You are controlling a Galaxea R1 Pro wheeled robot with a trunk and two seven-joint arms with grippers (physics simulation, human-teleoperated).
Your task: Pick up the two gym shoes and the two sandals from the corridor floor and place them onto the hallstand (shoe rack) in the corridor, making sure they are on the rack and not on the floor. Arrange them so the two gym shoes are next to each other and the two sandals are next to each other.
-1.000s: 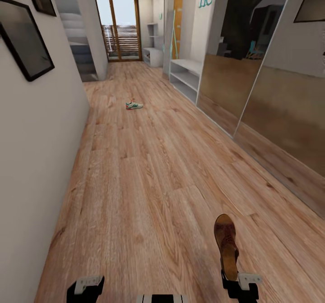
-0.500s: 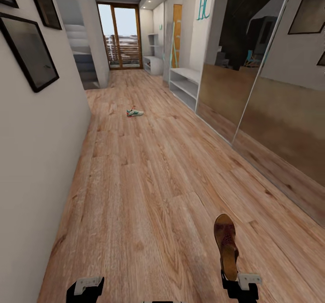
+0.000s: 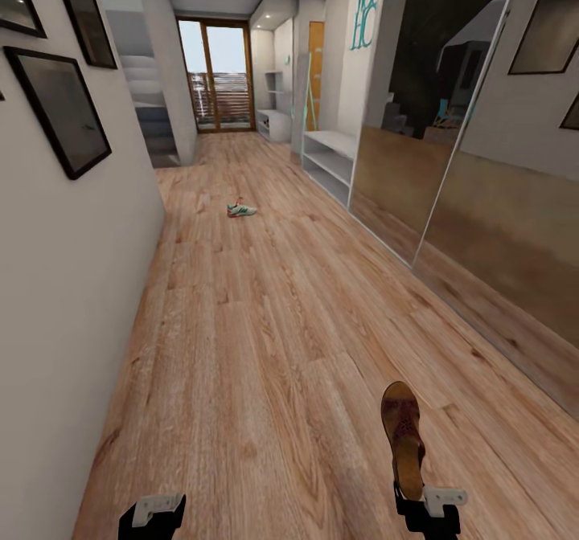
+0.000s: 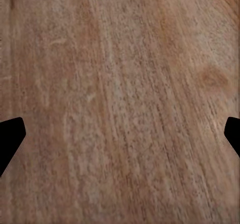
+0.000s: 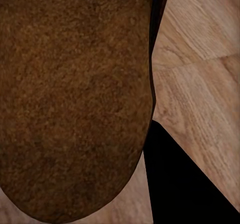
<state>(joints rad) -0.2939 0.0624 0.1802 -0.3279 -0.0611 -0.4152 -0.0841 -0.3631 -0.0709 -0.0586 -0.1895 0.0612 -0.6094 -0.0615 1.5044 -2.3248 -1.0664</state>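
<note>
The right end effector (image 3: 419, 500) at the frame's bottom right grips a brown sandal (image 3: 402, 437) by its heel, toe up; the left end effector (image 3: 151, 516) hangs spread and empty. This looks like the carrying leg. Next comes rolling up the corridor floor (image 3: 265, 323), past the sneaker (image 3: 241, 210) at upper centre, to the shoe rack (image 3: 330, 161) along the right wall.

Grainy wood-plank floor (image 3: 265, 323); matt brown leather sandal (image 3: 402, 435) (finely mottled).

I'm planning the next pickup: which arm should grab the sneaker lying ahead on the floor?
Left. The left gripper is open and empty, while the right gripper holds a sandal. The sneaker lies far ahead.
</note>
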